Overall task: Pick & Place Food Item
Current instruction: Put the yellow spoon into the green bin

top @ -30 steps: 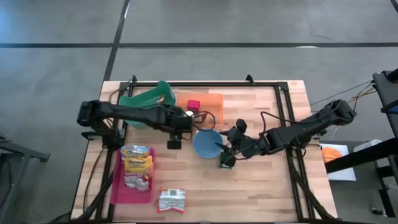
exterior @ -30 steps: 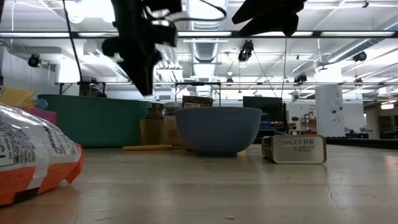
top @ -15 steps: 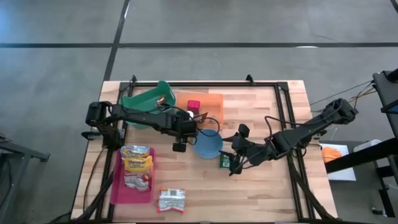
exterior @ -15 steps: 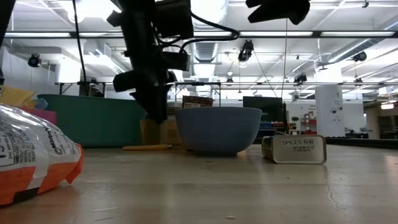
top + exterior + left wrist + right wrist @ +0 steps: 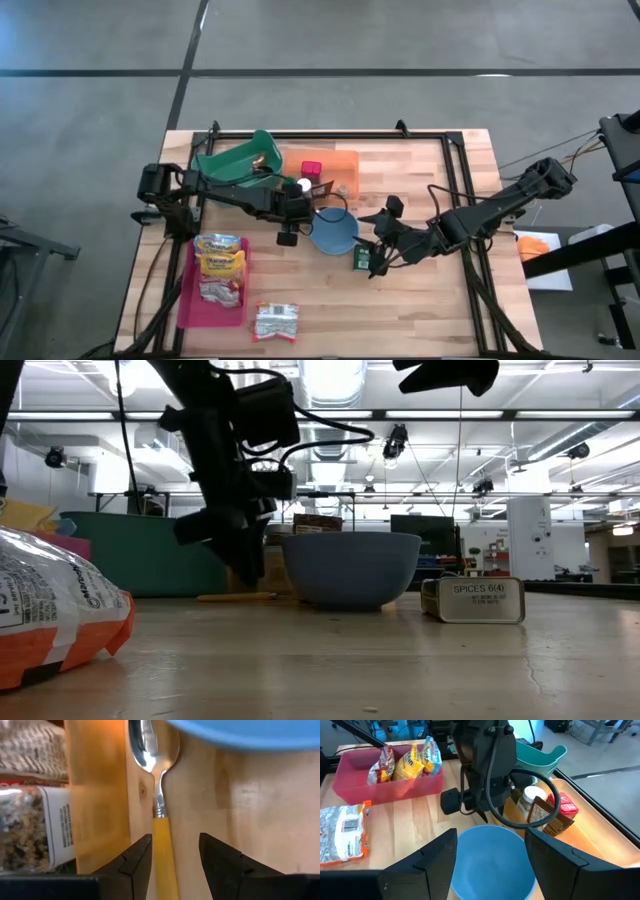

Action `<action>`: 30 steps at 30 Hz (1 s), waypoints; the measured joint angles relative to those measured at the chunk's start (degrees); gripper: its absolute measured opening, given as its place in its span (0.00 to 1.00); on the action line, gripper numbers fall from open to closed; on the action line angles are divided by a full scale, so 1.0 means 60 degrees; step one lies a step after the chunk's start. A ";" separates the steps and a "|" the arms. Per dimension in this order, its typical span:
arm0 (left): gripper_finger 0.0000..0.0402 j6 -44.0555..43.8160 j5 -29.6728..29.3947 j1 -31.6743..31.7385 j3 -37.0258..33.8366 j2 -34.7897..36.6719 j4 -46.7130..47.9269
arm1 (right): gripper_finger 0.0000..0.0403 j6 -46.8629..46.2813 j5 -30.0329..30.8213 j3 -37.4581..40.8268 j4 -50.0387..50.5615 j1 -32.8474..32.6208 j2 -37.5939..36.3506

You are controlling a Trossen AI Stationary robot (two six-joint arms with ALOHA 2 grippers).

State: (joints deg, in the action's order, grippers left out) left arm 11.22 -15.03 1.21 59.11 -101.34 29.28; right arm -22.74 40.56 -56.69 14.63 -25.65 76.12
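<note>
One tin (image 5: 472,601) labelled "SPICES 6(4)", beside blue bowl (image 5: 351,569)

"SPICES 6(4)" on tin (image 5: 472,601)

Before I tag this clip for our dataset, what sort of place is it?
Probably a robotics lab or workshop: a wooden table with mounted arms, staged snack bags, and open industrial ceiling lights behind.

The blue bowl (image 5: 250,732) is running off the left wrist view's edge, beside the spoon's (image 5: 159,795) head.
</note>
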 joint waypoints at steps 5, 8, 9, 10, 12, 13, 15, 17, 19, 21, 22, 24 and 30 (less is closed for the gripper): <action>0.41 0.0176 0.0048 0.0009 -0.0259 -0.0032 -0.0241 | 0.57 0.0021 0.0000 0.0000 0.0002 0.0000 0.0000; 0.41 0.0241 0.0070 0.0019 -0.0295 -0.0051 -0.0353 | 0.57 0.0027 0.0000 0.0000 0.0004 0.0000 0.0000; 0.41 0.0244 0.0080 0.0036 -0.0299 -0.0055 -0.0412 | 0.57 0.0033 0.0000 0.0000 0.0004 0.0000 0.0000; 0.41 0.0276 0.0116 0.0062 -0.0299 -0.0055 -0.0493 | 0.57 0.0033 0.0000 0.0000 0.0004 0.0000 0.0000; 0.41 0.0396 0.0246 0.0125 -0.0299 -0.0055 -0.0649 | 0.57 0.0036 0.0000 0.0000 0.0002 0.0000 0.0000; 0.41 0.0417 0.0305 0.0174 -0.0299 -0.0055 -0.0698 | 0.57 0.0036 0.0000 0.0000 0.0001 0.0000 0.0000; 0.41 0.0430 0.0448 0.0301 -0.0299 -0.0055 -0.0816 | 0.57 0.0037 0.0000 0.0000 0.0000 0.0000 0.0000; 0.41 0.0456 0.0535 0.0447 -0.0299 -0.0055 -0.0864 | 0.57 0.0040 0.0000 0.0000 0.0000 0.0000 0.0000; 0.41 0.0475 0.0637 0.0579 -0.0299 -0.0055 -0.0975 | 0.57 0.0044 0.0000 0.0000 0.0000 0.0000 0.0000; 0.41 0.0640 0.0772 0.0682 -0.0295 -0.0055 -0.1048 | 0.57 0.0047 0.0000 0.0000 0.0000 0.0000 -0.0003; 0.41 0.0678 0.0796 0.0714 -0.0295 -0.0055 -0.1077 | 0.57 0.0047 0.0000 0.0000 0.0000 0.0000 -0.0004; 0.41 0.0769 0.0848 0.0794 -0.0295 -0.0055 -0.1117 | 0.57 0.0053 0.0000 0.0000 0.0000 0.0000 -0.0022; 0.41 0.0829 0.0799 0.1010 -0.0295 -0.0055 -0.1170 | 0.57 0.0076 0.0000 0.0000 0.0000 0.0000 -0.0051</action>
State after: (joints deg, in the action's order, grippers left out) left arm 16.20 -10.24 7.28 57.34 -101.67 22.26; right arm -22.28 40.56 -56.69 14.63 -25.65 75.81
